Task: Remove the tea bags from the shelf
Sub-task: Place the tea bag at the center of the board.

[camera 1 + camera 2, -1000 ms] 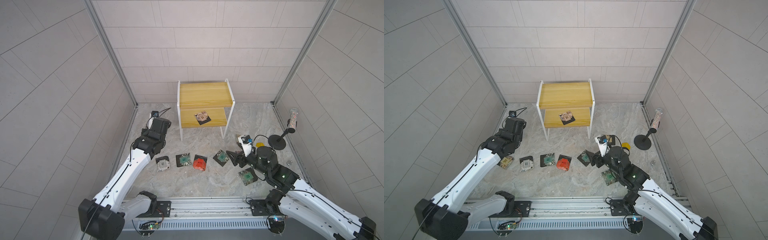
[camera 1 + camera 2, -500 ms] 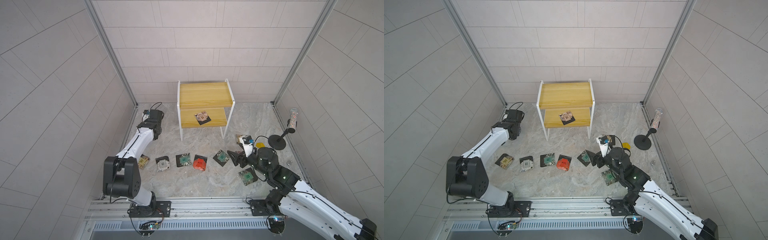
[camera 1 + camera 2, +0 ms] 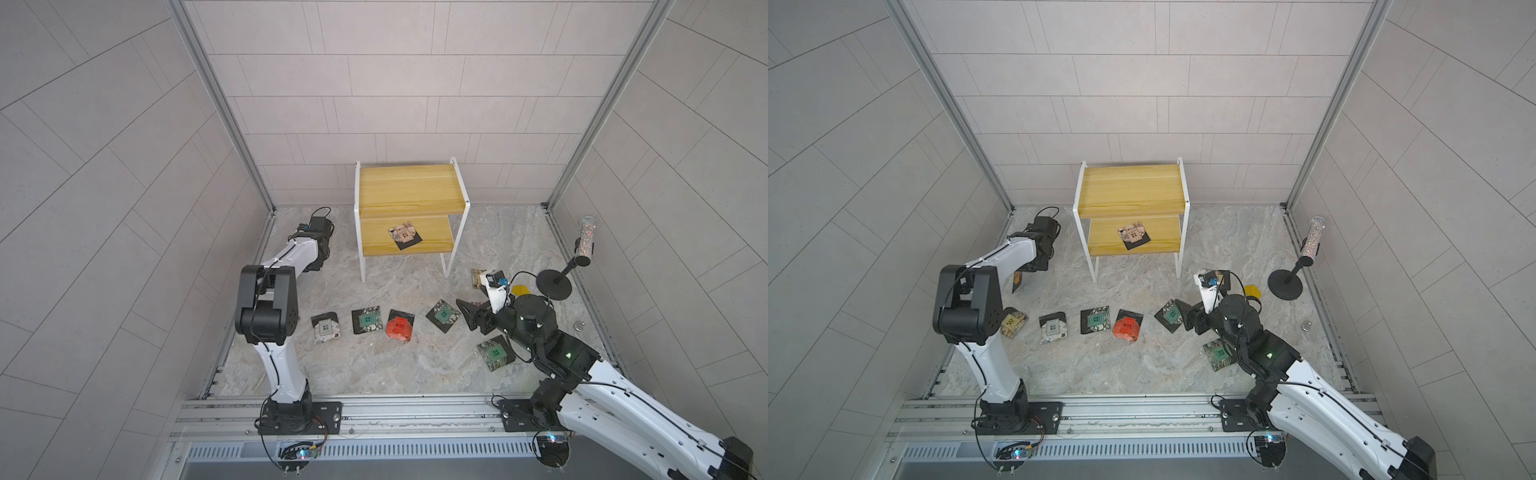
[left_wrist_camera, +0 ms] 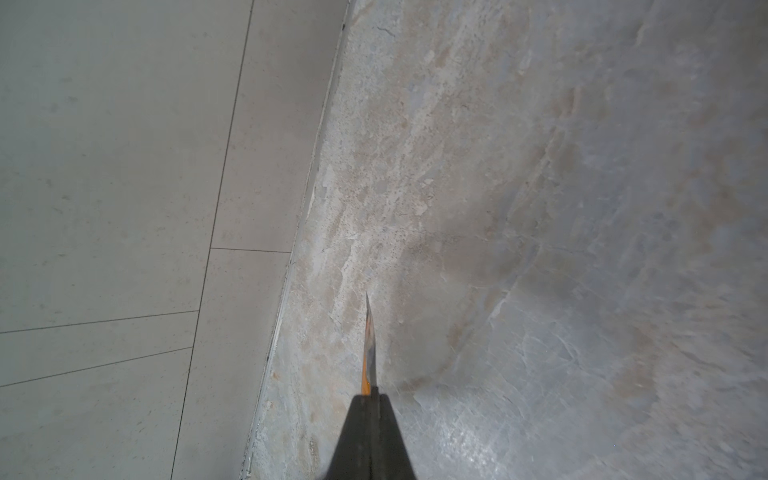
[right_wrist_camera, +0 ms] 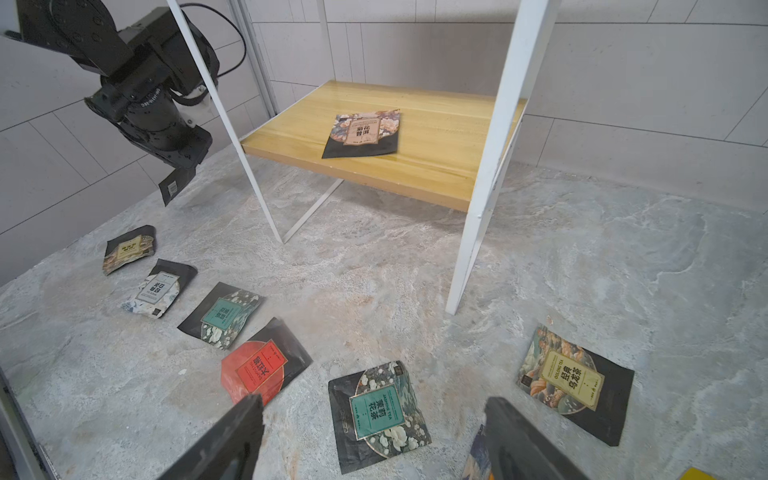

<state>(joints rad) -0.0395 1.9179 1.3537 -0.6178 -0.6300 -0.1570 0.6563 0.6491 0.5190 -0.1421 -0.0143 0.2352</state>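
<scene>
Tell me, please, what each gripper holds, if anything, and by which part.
The left gripper pinches a tea bag by one edge; it hangs below. The right gripper is open and empty.

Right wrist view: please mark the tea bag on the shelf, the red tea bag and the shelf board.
tea bag on the shelf (image 5: 365, 132), right wrist view, its centre label.
red tea bag (image 5: 261, 368), right wrist view, its red label.
shelf board (image 5: 440, 137), right wrist view, bare wood.
</scene>
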